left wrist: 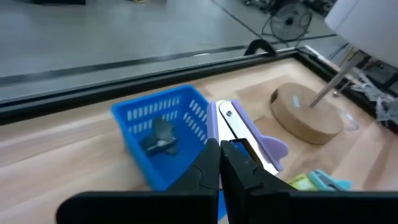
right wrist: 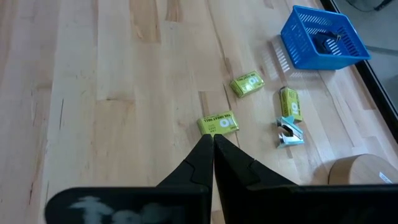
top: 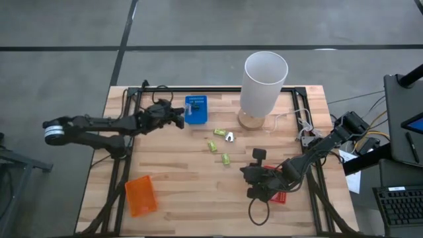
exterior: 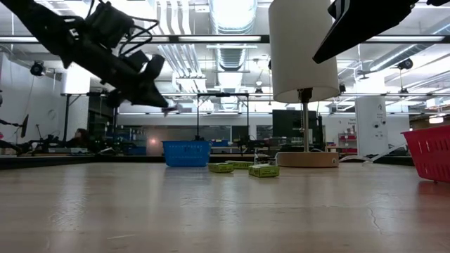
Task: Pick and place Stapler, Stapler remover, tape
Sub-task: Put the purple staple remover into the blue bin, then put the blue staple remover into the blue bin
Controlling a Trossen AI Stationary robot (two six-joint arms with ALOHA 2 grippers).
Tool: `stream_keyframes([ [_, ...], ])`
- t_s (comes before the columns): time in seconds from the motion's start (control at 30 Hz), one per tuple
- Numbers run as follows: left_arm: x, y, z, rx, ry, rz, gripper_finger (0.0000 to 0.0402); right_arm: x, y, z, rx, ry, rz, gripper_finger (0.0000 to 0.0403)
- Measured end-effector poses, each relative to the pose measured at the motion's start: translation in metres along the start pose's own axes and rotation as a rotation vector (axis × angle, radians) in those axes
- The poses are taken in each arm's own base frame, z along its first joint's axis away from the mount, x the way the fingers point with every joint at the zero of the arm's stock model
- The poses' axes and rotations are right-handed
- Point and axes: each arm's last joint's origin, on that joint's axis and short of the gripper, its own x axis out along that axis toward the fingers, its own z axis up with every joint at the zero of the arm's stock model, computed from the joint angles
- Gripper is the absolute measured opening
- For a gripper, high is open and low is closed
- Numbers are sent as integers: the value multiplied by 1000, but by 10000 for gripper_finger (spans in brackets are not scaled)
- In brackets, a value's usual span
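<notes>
My left gripper (top: 183,116) hangs in the air at the left rim of the small blue basket (top: 196,110), shut on a lavender and chrome staple remover. In the low view the staple remover is well above the table. A dark object (left wrist: 160,140) lies inside the basket. A silver staple remover (top: 229,137) lies on the table near the lamp. My right gripper (top: 248,173) is shut and empty, hovering near the table's near right part, pointing at a green box (right wrist: 217,123). No tape rolls are in view. My left gripper holds the lavender staple remover pinched between its two fingers (left wrist: 245,163) at the end nearest them (left wrist: 244,146). The fingers lie along its length, and the rest sticks out ahead of them. It is lifted clear of the table, beside the blue basket's rim.
A white lamp (top: 263,84) on a round wooden base (top: 251,120) stands at the far middle. Three small green boxes (top: 212,146) lie mid-table. An orange basket (top: 141,196) sits near left and a red one (top: 281,197) under the right arm. Cables run along the right edge.
</notes>
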Motion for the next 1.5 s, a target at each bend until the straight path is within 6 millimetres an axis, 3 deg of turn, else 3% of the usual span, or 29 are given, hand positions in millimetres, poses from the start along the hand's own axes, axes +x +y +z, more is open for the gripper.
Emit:
stream_keyframes([
  [0.37, 47, -11, -22, 33, 84, 36, 3, 0, 0, 0, 0, 0, 0, 8],
  [0.73, 77, -20, -23, 128, 205, 148, 20, 0, 0, 0, -1, 1, 0, 8],
  [0.93, 76, -33, -12, 144, 166, 105, 18, 0, 0, 0, -1, 1, 0, 8],
  [1.13, 62, -66, 0, 200, 89, -105, 37, 0, 0, 0, -3, 1, 0, 8],
  [1.3, 56, -95, -3, 320, 83, -238, 79, 0, 0, 0, -7, 0, 0, 8],
  [1.5, 60, -116, -4, 200, 101, -282, 154, 0, 1, 1, 1, -10, 5, 8],
])
